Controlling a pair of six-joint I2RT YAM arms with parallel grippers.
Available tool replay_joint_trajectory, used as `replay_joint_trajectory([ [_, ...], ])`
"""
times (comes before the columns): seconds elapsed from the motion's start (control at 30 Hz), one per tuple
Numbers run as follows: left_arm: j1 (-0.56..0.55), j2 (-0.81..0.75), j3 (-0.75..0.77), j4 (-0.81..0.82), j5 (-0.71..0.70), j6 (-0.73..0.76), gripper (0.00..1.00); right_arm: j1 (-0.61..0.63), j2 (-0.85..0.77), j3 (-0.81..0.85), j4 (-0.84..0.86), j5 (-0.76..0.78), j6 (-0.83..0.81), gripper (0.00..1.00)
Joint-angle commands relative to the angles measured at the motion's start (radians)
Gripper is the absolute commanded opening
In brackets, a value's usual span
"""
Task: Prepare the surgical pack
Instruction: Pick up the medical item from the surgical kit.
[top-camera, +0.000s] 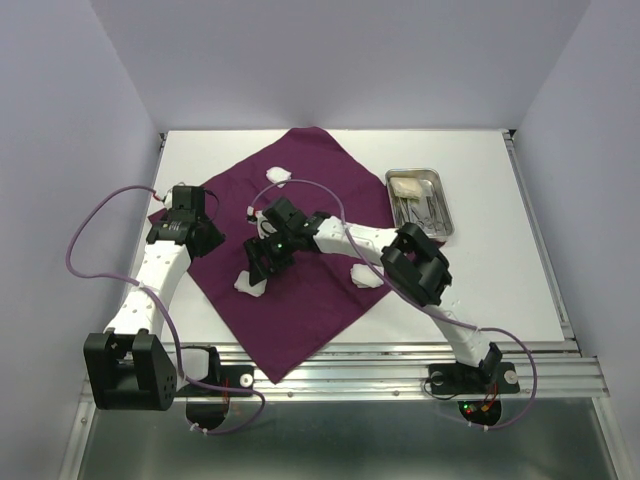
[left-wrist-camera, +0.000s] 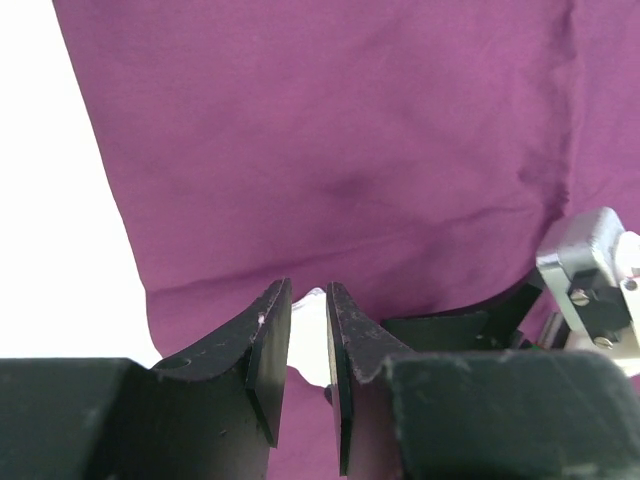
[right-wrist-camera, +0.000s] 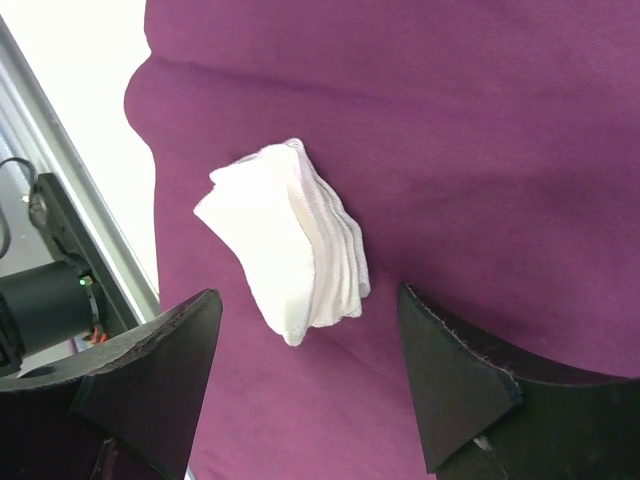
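Observation:
The deep-purple cloth wrap (top-camera: 310, 300) lies spread like a diamond on the white table. White gauze wads lie on it at the upper left (top-camera: 279, 175), lower left (top-camera: 248, 284) and lower right (top-camera: 367, 275). My right gripper (top-camera: 262, 258) hangs wide open just above the lower-left gauze wad (right-wrist-camera: 285, 240); nothing is between its fingers (right-wrist-camera: 307, 292). My left gripper (top-camera: 190, 205) is over the cloth's left corner, its jaws a narrow gap apart (left-wrist-camera: 308, 300), with a white gauze wad (left-wrist-camera: 308, 335) showing in the gap. The steel tray (top-camera: 447, 215) holds silver instruments (top-camera: 425, 208) and gauze.
The tray stands partly on the cloth, over its right corner. A metal rail (top-camera: 400, 375) runs along the near edge. Purple cables (top-camera: 95, 215) loop beside both arms. Pale walls close in the left, back and right sides.

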Motion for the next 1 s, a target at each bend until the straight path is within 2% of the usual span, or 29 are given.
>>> replay_joint_trajectory([
  [0.0, -0.003, -0.008, -0.005, 0.027, 0.005, 0.013, 0.33, 0.003, 0.05, 0.036, -0.014, -0.05, -0.007, 0.76],
  [0.33, -0.003, -0.007, -0.017, 0.036, 0.017, 0.01, 0.32, 0.003, 0.072, 0.062, 0.009, -0.073, 0.024, 0.68],
  [0.57, -0.003, -0.003, -0.022, 0.041, 0.017, 0.01, 0.32, 0.003, 0.064, 0.05, 0.012, -0.057, 0.033, 0.53],
  [0.83, -0.003, -0.003, -0.022, 0.043, 0.009, 0.007, 0.32, 0.003, 0.04, 0.033, 0.018, -0.056, 0.036, 0.28],
  [0.97, -0.003, 0.0, -0.014, 0.041, 0.003, 0.008, 0.32, 0.003, 0.008, 0.019, 0.026, -0.048, 0.039, 0.12],
])
